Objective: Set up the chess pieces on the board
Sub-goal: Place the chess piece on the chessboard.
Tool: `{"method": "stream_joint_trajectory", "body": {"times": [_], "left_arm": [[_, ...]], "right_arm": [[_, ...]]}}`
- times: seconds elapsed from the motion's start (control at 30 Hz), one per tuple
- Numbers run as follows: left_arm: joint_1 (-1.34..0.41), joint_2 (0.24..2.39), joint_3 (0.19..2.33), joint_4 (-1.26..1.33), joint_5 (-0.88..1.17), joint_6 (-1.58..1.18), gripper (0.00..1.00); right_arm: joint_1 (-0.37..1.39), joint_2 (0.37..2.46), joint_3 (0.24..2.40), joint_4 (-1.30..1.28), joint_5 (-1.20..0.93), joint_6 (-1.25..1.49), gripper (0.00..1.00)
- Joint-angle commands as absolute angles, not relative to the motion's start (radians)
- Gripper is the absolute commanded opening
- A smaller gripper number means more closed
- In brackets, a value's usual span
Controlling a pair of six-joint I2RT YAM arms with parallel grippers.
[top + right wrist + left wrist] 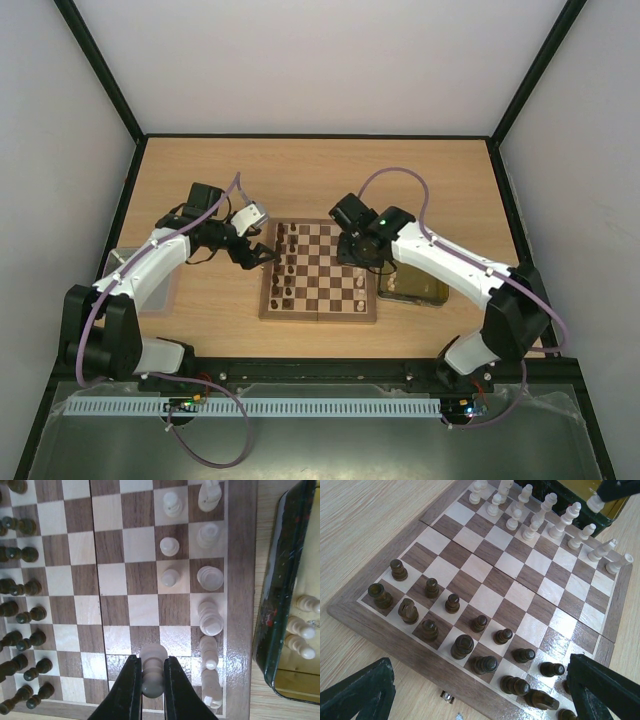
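My right gripper [151, 675] is closed tight around a pale pawn [153, 655] at the near end of the pawn row on the board [240, 580]. Four pale pawns [170, 545] stand there, and the back row beside them is nearly full. Dark pieces [452, 603] fill two rows opposite (seemingly complete). At least three spare pawns [299, 626] wait in the tray [280, 580]. My left gripper [477, 680] hangs wide open, empty.

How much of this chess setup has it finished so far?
The dark pieces stand in two rows, so that side looks done. The right gripper holds a pale pawn over the board. The pale pawn row has gaps, and more pale pieces wait in the tray.
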State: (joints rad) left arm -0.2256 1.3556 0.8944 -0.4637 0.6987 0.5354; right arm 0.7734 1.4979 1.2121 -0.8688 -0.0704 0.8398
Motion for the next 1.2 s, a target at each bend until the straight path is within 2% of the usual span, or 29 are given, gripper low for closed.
{"method": "stream_joint_trajectory", "body": {"times": [0.0, 1.17], "left_arm": [[-0.224, 1.360, 0.901, -0.472, 0.718, 0.549, 0.93], [-0.224, 1.373, 0.894, -0.468, 0.714, 0.552, 0.93]], "right_arm": [[0.795, 1.532, 1.226, -0.899, -0.043, 0.863, 0.02], [0.767, 1.678, 1.160, -0.784, -0.049, 0.812, 0.03]]}}
